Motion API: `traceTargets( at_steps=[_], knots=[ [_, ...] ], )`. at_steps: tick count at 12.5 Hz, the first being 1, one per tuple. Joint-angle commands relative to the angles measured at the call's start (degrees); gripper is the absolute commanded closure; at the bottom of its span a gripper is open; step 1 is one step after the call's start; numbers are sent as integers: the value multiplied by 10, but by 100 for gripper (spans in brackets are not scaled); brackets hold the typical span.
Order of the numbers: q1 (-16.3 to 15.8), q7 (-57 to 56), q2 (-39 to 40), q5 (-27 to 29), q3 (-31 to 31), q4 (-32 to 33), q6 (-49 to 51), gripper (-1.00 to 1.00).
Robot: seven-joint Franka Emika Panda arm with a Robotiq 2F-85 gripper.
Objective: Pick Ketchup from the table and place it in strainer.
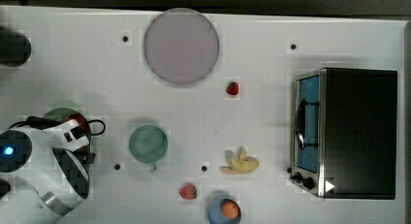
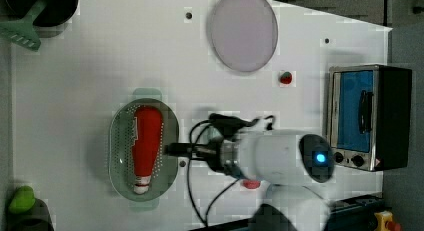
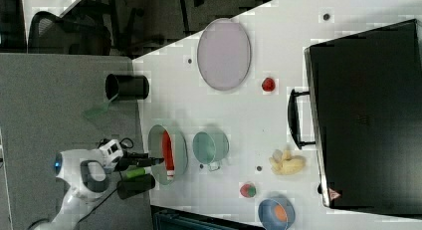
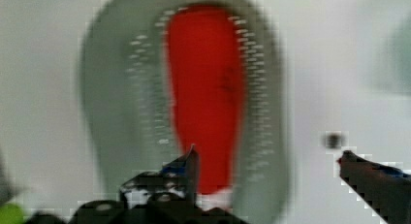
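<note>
Red tapering ketchup squeeze bottle (image 2: pixel 146 147) lying inside the pale green oval perforated plastic strainer (image 2: pixel 118 156), fingers spread wide.

The bottle is resting lengthwise on the strainer's dotted bottom, its white cap end near one end of the basket. The white robot arm's gripper (image 4: pixel 266 161) is hovering over the strainer's cap end with its dark fingers (image 4: pixel 186 168) gaping apart, holding nothing. A round green cup (image 1: pixel 148 144) is sitting on the white tabletop (image 1: pixel 252 112) beside the strainer.

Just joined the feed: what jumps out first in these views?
The red ketchup bottle lying inside the pale green strainer, white cap toward the left view's bottom. The gripper hangs open above it, holding nothing. At the left view's right edge sits a toaster oven.
</note>
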State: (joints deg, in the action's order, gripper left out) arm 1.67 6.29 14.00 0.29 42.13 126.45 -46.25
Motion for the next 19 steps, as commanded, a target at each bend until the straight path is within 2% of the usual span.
traceTargets(
  at_steps=[1,3,6,9,11,16,19],
  knots=[
    [56,31,-83,-5,-16,-15,70,-100],
    [86,31,-141,-5,-48,-16,110,-100],
    [117,28,-221,-5,-131,-17,154,-100],
    [122,28,-279,-5,-225,-29,224,-100],
    [122,28,-294,1,-267,-56,268,-100],
    [121,25,-294,18,-292,-144,413,-100],
    [121,25,-293,21,-296,-162,415,-100]
  ],
)
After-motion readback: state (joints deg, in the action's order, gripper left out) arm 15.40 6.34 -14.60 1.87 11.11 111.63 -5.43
